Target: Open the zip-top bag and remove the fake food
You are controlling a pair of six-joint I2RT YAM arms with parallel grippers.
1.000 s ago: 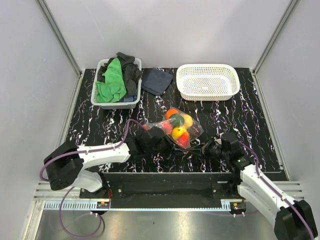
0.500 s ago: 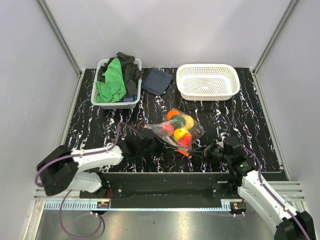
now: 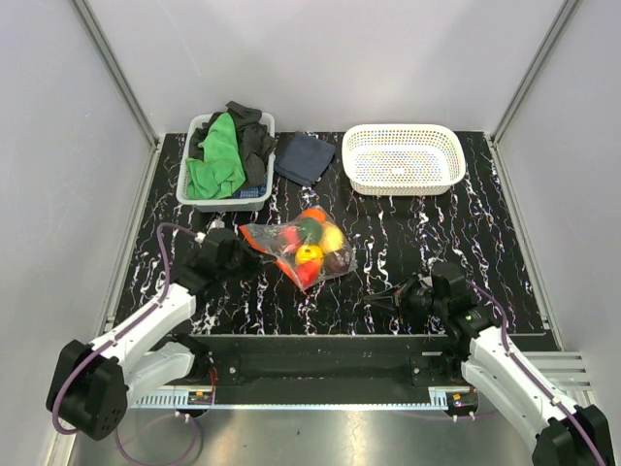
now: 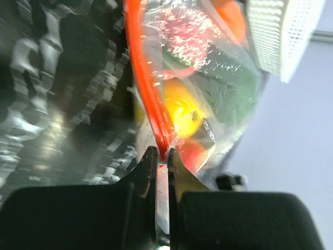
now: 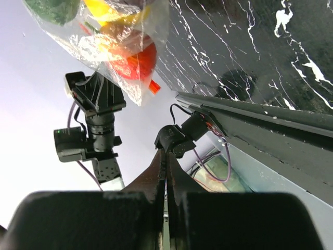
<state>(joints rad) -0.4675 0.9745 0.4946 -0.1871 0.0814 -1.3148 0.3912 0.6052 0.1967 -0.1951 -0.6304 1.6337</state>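
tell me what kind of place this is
Probably a robotics lab test cell: two arms bolted to a marbled table, plain grey enclosure walls, a zip-top bag of fake food.

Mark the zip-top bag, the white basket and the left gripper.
zip-top bag [image 3: 303, 254]: top view, middle of the clear pouch.
white basket [image 3: 404, 184]: top view, its near wall.
left gripper [image 4: 162, 152]: left wrist view, midway between the fingertips pinching the bag's edge.

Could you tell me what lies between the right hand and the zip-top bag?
Only bare table separates the right hand from the zip-top bag, as the top view shows.
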